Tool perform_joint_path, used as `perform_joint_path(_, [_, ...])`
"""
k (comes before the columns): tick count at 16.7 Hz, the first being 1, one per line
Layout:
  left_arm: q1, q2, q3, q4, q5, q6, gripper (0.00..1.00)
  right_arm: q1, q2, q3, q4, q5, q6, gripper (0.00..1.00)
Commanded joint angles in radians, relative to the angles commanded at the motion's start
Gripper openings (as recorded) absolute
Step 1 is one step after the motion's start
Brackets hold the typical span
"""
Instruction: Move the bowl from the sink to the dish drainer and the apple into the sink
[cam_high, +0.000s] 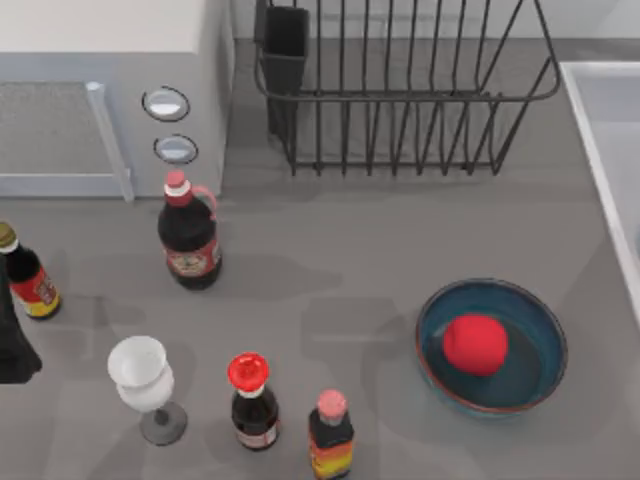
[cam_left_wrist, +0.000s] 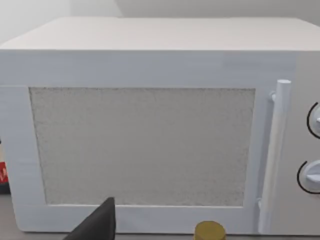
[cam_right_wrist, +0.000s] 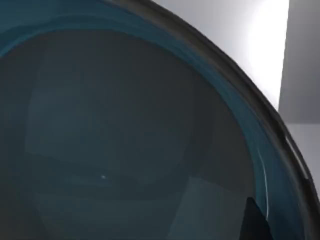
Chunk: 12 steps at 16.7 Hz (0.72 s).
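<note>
A teal-blue bowl with a reddish-brown rim stands on the grey counter at the lower right, and the red apple lies inside it. The sink shows as a pale raised rim along the right edge. The black wire dish drainer stands at the back with its cutlery cup at its left corner. The right wrist view looks closely into the bowl, a look-alike teal one with nothing in it, with pale walls beyond its rim; a dark part of my right gripper sits at its edge. My left arm stays at the far left.
A white microwave fills the back left, and a dark part of my left gripper faces its door. A cola bottle, a sauce bottle, a wine glass and two small bottles stand across the left and front.
</note>
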Motion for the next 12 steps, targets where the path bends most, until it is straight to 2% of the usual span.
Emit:
perform_joint_path(4, [0.0, 0.0, 0.0, 0.0, 0.0, 0.0, 1.0, -0.08, -0.212, -0.106, -0.116, -0.008, -0.079, 0.0])
perform_joint_path(12, [0.0, 0.0, 0.0, 0.0, 0.0, 0.0, 1.0, -0.288, -0.848, -0.413, -0.444, -0.028, -0.3, 0.0])
